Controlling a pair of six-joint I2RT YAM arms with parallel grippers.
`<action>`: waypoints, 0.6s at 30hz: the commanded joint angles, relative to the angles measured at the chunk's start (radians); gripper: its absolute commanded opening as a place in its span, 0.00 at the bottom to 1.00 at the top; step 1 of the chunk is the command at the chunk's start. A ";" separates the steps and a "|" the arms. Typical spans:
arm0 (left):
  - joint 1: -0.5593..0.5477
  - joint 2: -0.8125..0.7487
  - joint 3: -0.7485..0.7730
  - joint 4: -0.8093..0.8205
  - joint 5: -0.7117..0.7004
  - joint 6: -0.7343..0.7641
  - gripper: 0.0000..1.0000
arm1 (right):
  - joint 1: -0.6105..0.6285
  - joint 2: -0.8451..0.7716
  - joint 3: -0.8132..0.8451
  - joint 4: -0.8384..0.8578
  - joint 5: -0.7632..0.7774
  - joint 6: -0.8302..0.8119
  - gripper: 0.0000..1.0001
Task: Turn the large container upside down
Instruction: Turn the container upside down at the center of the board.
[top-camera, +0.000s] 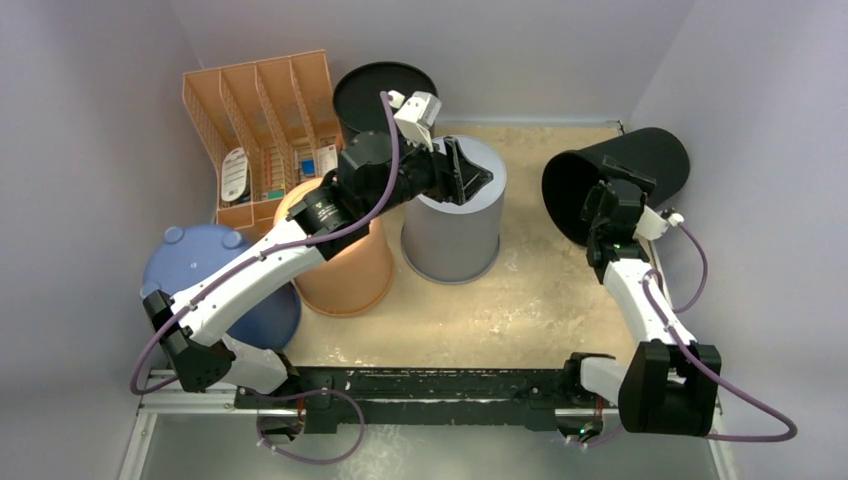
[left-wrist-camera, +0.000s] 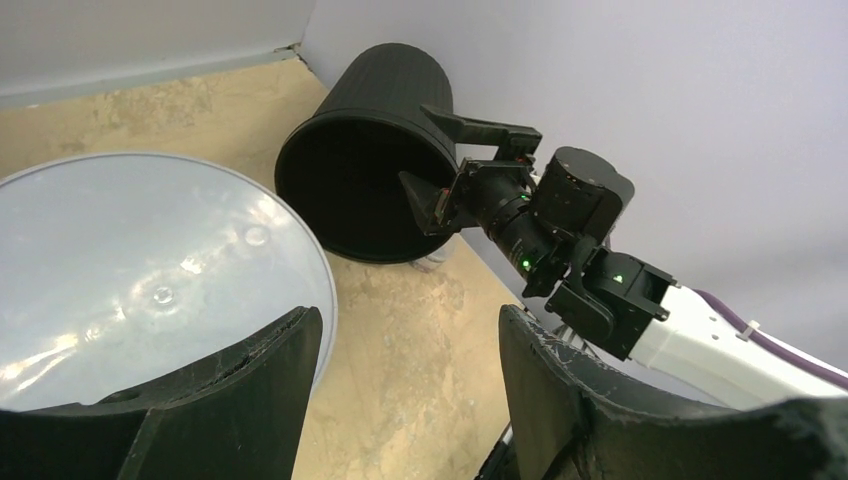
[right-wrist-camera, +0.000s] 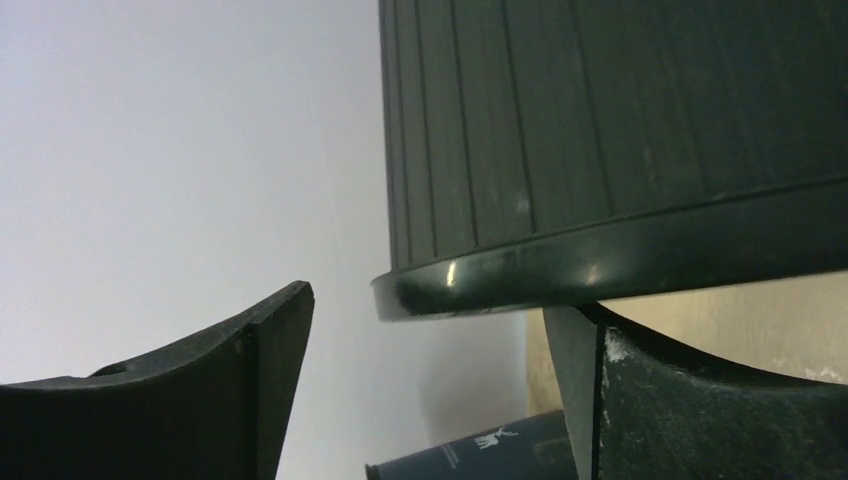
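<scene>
Closest to the right wrist lens are my own two dark fingers (right-wrist-camera: 250, 390), standing well apart, so my right gripper (right-wrist-camera: 435, 305) is spread rather than pinching. Between them hangs the glossy rim (right-wrist-camera: 520, 275) of the large black container (right-wrist-camera: 620, 120), whose ribbed wall fills the upper part of that view. The rim sits against the finger on the right of the view and clear of the other one. From above, this container lies tipped on its side on the sandy bench (top-camera: 520, 290), well to the right of the grey bin (top-camera: 452, 225), with its mouth turned toward that bin and its base up in the far corner by the wall (top-camera: 760, 100). My left wrist view shows one right finger reaching over the outside of the rim and the other inside the mouth. My left gripper (left-wrist-camera: 410, 330) hovers just above the grey bin with its fingers spread and nothing between them. The grey bin stands with a flat, closed, dimpled end up. An orange bin (top-camera: 350, 270) stands just left of the grey bin, under my left forearm. A blue bin (top-camera: 200, 265) sits farther left of the grey bin, beyond the orange one, with small round feet on top. Behind the grey bin and slightly left is a second black bin (top-camera: 375, 95); I cannot tell whether its dark top is mouth or base. An orange rack (top-camera: 255, 100) with slots stands behind and left of the grey bin, with small items in it that are too small to make out.
</scene>
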 joint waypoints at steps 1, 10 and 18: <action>0.006 0.000 -0.011 0.076 0.035 -0.010 0.65 | -0.011 0.036 0.007 0.003 0.077 0.066 0.81; 0.007 -0.015 -0.016 0.028 0.024 -0.014 0.65 | -0.010 0.034 -0.012 0.083 0.027 0.013 0.24; 0.006 -0.037 -0.018 -0.006 -0.033 0.003 0.65 | -0.007 0.067 -0.010 0.222 -0.085 -0.127 0.00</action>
